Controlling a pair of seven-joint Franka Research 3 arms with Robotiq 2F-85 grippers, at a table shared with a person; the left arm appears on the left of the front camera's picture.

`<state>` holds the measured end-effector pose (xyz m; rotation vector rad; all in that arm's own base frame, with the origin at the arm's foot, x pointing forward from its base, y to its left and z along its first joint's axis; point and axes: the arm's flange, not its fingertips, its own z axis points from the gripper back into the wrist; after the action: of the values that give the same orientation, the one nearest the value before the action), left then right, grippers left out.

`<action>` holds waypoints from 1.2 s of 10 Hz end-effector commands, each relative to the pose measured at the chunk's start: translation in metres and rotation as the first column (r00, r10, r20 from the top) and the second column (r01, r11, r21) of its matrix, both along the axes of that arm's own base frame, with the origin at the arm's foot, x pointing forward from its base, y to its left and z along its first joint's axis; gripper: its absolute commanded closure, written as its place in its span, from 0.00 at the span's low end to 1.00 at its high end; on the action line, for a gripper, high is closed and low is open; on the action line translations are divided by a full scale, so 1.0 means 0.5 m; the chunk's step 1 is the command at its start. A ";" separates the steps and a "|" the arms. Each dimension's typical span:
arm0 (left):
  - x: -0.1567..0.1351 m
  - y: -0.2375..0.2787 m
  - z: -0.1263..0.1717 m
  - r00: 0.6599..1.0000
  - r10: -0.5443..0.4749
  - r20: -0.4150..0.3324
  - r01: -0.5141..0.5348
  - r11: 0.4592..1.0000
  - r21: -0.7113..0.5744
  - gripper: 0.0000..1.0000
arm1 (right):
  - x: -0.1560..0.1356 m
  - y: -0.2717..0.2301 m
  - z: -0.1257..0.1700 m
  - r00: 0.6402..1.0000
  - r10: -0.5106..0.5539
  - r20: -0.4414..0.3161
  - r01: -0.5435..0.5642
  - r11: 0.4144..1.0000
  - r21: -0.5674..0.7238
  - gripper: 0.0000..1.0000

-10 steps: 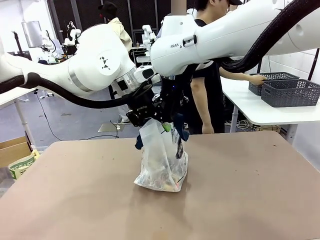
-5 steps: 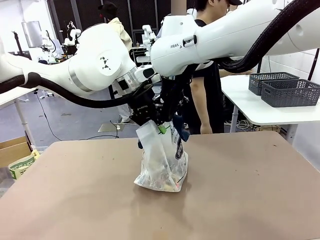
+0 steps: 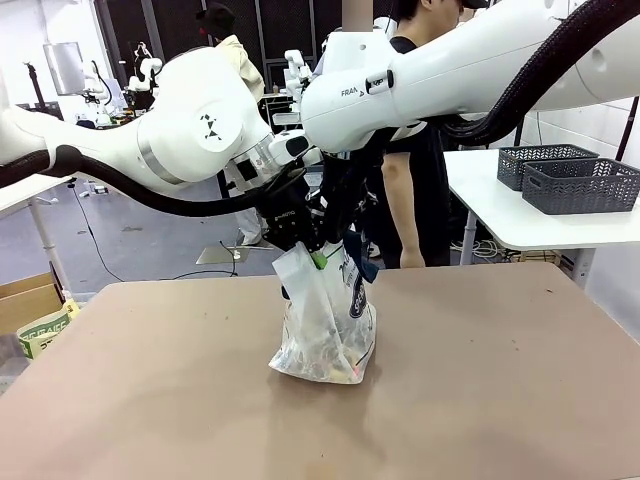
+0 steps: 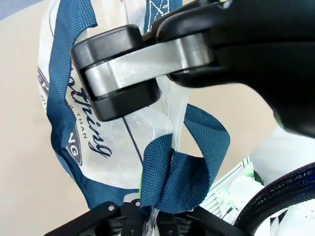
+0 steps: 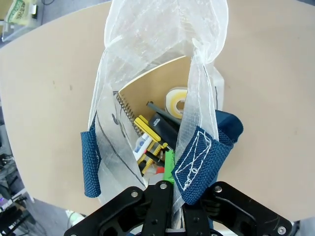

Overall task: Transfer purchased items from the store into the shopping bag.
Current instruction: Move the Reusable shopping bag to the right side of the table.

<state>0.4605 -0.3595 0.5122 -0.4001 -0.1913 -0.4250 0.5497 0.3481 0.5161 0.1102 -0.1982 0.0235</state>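
The translucent whitish shopping bag point(image 3: 325, 330) stood upright near the middle of the brown table, its top edge pulled upward and its base bulging with goods. Navy strap handles point(image 4: 189, 162) hung folded beside its navy script print. Seen from above, the open mouth showed a spiral-bound brown notebook point(image 5: 152, 93), a roll of tape point(image 5: 177, 101), a dark flat piece point(image 5: 165, 125) and a yellow-and-black item point(image 5: 147, 130) packed together inside.
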 end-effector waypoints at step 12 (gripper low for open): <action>0.000 0.000 0.000 1.000 0.000 0.000 0.000 1.000 0.000 1.00 | -0.025 -0.202 0.066 0.974 0.207 0.091 -0.219 0.964 0.153 0.00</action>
<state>0.4612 -0.3595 0.5111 -0.4005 -0.1917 -0.4238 0.5501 0.2680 0.5564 0.2592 -0.2601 0.1643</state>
